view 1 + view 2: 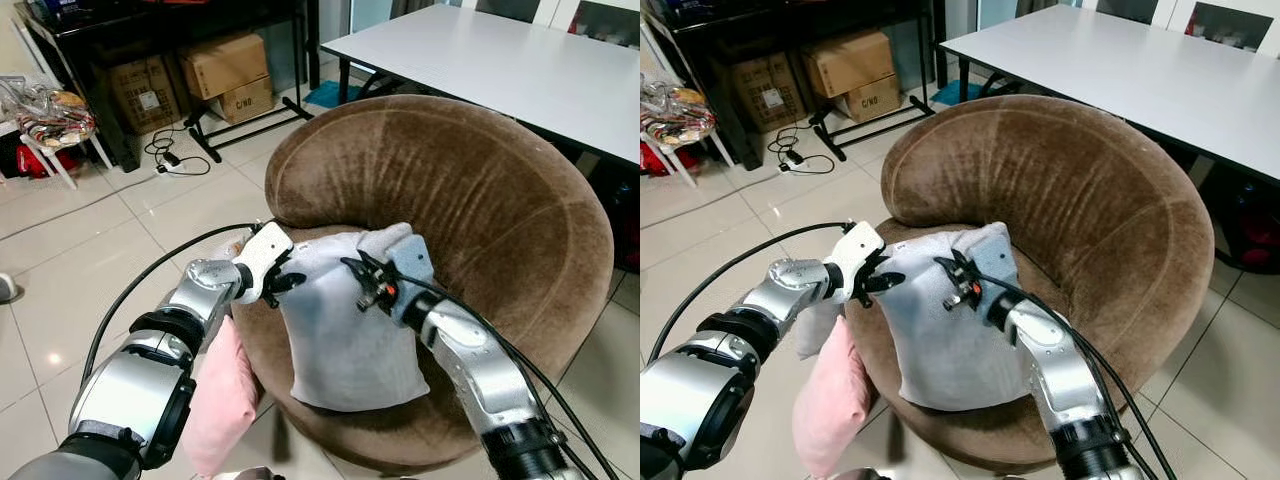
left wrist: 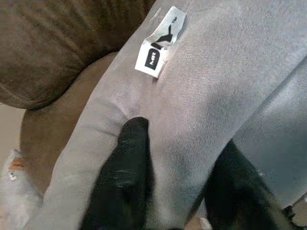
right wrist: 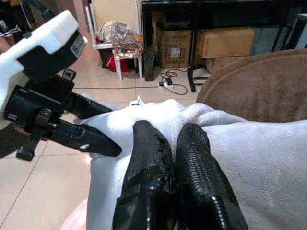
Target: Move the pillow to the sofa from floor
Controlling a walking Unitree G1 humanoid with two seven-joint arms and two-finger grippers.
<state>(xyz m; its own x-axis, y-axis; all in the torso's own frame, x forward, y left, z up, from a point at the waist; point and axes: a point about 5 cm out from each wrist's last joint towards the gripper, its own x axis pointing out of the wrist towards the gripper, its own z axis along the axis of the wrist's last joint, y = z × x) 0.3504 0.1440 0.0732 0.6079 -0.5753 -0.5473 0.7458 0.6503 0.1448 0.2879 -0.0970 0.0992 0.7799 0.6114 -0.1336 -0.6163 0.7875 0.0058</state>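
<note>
A grey pillow point(image 1: 345, 330) stands upright on the seat of the round brown sofa point(image 1: 480, 200), held up by my grippers. My left gripper point(image 1: 285, 275) is at the pillow's upper left edge. In the left wrist view its black fingers point(image 2: 127, 163) sit on either side of a fold of grey fabric, near a small white label point(image 2: 158, 45). My right gripper point(image 1: 362, 275) is at the pillow's top, and its fingers point(image 3: 151, 143) are pressed together on bunched fabric.
A pink pillow point(image 1: 220, 400) hangs against the sofa's front left, beside my left arm. A white table point(image 1: 520, 60) stands behind the sofa. Cardboard boxes point(image 1: 225, 65), a power strip with cable point(image 1: 175, 160) and a cluttered chair point(image 1: 50, 115) lie far left.
</note>
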